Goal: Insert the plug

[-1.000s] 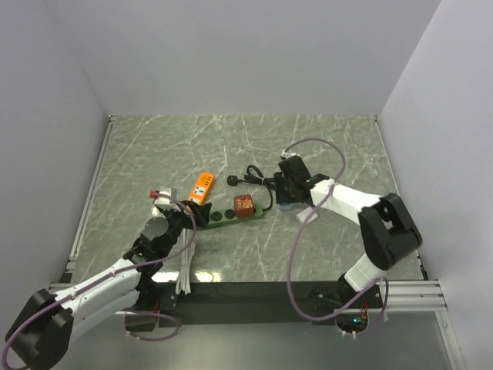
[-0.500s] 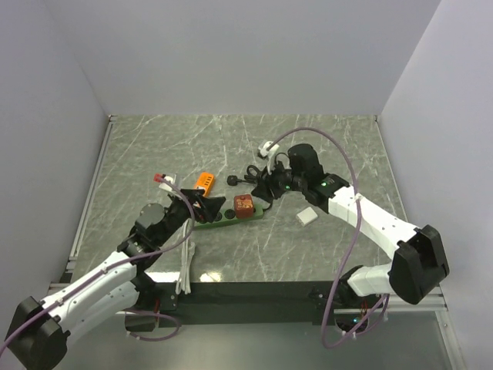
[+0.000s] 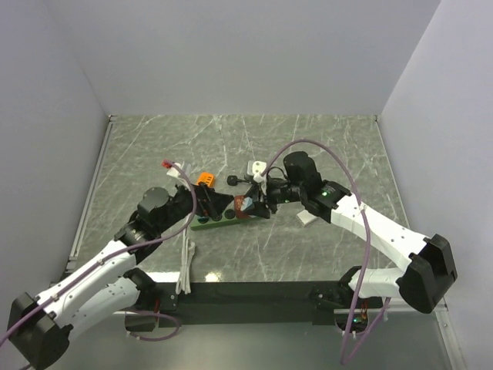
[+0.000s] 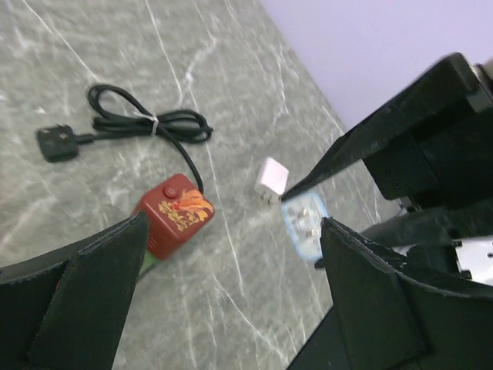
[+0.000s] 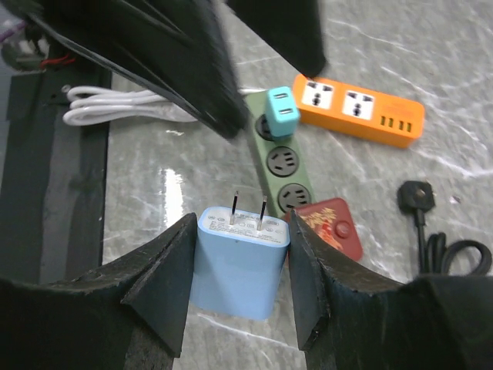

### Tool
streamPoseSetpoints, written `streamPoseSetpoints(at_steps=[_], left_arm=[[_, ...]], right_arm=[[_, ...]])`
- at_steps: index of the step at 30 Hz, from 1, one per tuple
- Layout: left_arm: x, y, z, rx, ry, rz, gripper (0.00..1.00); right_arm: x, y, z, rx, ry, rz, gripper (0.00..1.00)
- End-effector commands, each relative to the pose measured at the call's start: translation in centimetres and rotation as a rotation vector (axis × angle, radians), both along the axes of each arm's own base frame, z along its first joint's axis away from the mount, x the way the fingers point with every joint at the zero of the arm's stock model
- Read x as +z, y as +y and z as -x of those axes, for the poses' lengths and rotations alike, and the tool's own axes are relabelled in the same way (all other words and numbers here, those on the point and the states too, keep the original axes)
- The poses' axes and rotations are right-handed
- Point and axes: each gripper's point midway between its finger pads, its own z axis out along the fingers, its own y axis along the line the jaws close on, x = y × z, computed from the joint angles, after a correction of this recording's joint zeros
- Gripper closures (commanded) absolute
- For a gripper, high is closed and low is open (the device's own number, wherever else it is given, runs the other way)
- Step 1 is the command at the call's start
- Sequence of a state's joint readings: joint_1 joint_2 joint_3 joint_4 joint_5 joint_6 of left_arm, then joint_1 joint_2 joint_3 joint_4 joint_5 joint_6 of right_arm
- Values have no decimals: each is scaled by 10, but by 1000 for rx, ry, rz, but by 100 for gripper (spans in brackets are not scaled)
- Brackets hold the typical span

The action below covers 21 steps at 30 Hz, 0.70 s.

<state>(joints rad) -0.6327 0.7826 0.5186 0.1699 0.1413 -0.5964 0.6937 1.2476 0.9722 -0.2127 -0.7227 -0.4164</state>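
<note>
A green power strip (image 5: 283,166) lies on the marbled tabletop (image 3: 231,139), between two robot arms. Its row of round sockets faces up. A teal charger (image 5: 282,112) sits plugged into the socket at one end, and a red block (image 5: 331,231) sits against the opposite end.

The blue plug (image 5: 239,270) is in the right pincer (image 5: 242,231), clamped by its flat sides between the two black fingers. It is beside the strip's red-block end, and it is well off the tabletop. Its two metal prongs are bare and point straight out of the pincer toward the sockets, roughly along the strip's length.

The left pincer (image 4: 231,223) hangs over the teal-charger end of the strip, fingers spread wide apart, holding nothing.

An orange power strip (image 5: 362,112) lies just beyond the green strip on the side away from the arms' bases. A coiled black cord (image 4: 146,123) with its plug lies past the red block. A small white charger (image 4: 271,177) rests well apart from the strip, under the right arm. A bundled white cable (image 5: 115,106) lies on the side toward the bases.
</note>
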Motion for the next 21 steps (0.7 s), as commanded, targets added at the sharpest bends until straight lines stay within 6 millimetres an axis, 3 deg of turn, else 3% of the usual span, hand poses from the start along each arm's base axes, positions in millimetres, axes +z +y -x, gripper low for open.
streamPoseSetpoints(at_steps=[1,12,21], left_arm=[[5,-16,4,-88,43,7,1],[2,-39,15,-228,73,56,2],[-13,-50,20,-304,125,46,6]], right_arm=[[7,5,13,69,-43,-7,100],[-6,13,10,58,-25,54,100],[-2,14,12,51,-43,47,100]])
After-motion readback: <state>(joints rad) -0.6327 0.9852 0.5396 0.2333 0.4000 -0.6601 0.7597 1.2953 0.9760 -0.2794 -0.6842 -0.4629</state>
